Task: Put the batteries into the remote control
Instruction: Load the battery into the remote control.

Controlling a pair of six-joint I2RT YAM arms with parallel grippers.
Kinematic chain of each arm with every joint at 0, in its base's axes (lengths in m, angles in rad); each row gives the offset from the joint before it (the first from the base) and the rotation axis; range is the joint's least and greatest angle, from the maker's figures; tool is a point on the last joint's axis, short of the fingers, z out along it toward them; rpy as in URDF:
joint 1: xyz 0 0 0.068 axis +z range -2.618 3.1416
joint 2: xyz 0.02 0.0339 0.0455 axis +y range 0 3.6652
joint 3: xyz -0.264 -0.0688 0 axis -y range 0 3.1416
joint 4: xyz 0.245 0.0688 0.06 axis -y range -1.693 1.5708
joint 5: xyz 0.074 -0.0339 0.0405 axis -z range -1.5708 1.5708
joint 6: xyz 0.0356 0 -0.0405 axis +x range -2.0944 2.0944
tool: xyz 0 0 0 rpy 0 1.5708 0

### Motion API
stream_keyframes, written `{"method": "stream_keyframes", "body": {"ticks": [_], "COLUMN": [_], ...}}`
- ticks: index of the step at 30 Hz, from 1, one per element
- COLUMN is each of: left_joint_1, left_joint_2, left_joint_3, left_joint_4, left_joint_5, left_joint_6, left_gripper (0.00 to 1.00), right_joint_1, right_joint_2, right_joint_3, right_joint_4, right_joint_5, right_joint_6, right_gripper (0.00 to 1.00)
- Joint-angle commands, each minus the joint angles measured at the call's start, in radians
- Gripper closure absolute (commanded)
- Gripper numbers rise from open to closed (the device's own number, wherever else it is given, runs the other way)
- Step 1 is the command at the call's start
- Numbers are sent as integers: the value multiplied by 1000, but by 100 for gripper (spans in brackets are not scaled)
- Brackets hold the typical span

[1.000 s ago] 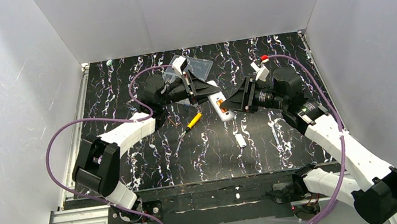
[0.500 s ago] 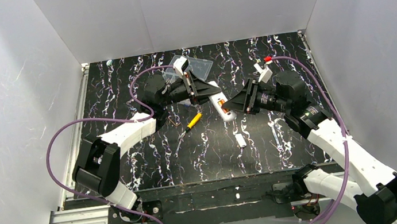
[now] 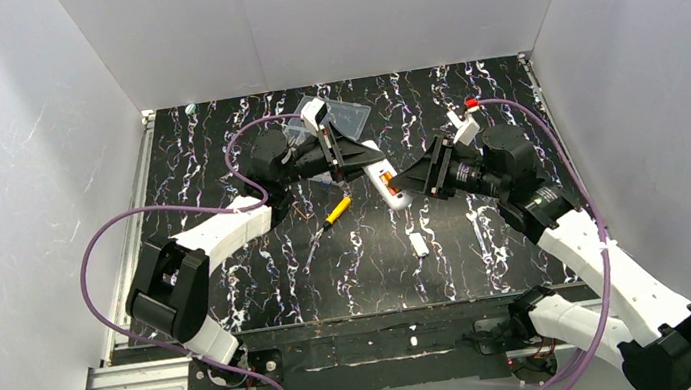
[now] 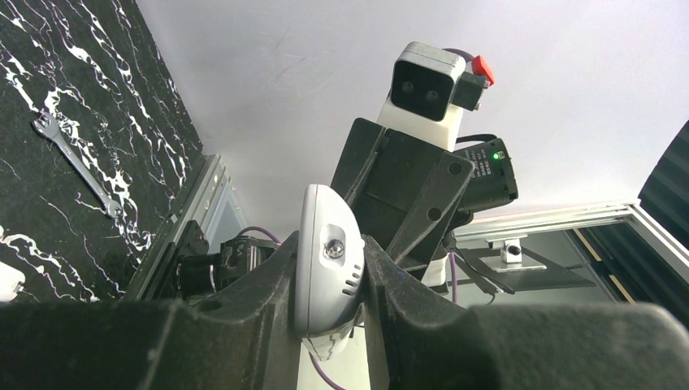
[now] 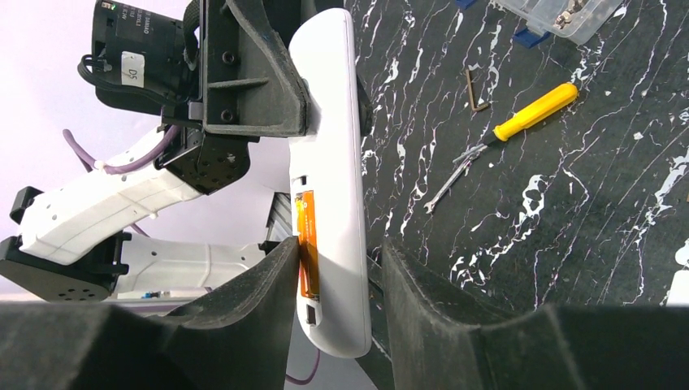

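Here, the remote control (image 5: 333, 162) is pinched at one end by the left tool (image 4: 327, 252), clear of the tabletop (image 5: 569, 203). The right tool (image 5: 340, 248) is spread astride its other end. The orange batteries (image 5: 307, 244) in its open bay should be pressed squarely, without twisting.

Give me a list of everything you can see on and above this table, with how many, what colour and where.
remote control: one, white, held off the table, back compartment open
battery: one orange one showing, in the remote's compartment; a second cannot be made out
screwdriver: one, yellow handle, on the table
wrench: two, silver, one at the screwdriver's tip, one on the right side of the table
hex key: one, dark, beside the screwdriver
clear plastic box: one, far middle of the table
white plate: one, nearer the arms' bases
table: one, black with white marbling
left gripper: shut on the remote's end
right gripper: open, fingers astride the remote's other end
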Motion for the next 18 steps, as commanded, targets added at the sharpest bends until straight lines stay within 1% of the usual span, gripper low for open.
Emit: {"method": "stream_keyframes", "body": {"ticks": [1, 10, 18], "left_joint_1": [4, 4, 4], "left_joint_2": [-37, -32, -32], "left_joint_3": [42, 44, 51], "left_joint_4": [103, 104, 98], "left_joint_5": [38, 35, 39], "left_joint_6": [-13, -14, -15], "left_gripper": [100, 100, 100], "right_joint_1": [-3, -3, -3], "right_joint_2": [-15, -21, -4], "right_joint_3": [-4, 7, 23], "right_joint_4": [-27, -59, -70], "right_joint_5": [36, 59, 63], "right_joint_6": [-28, -52, -78], "right_gripper": [53, 68, 86]}}
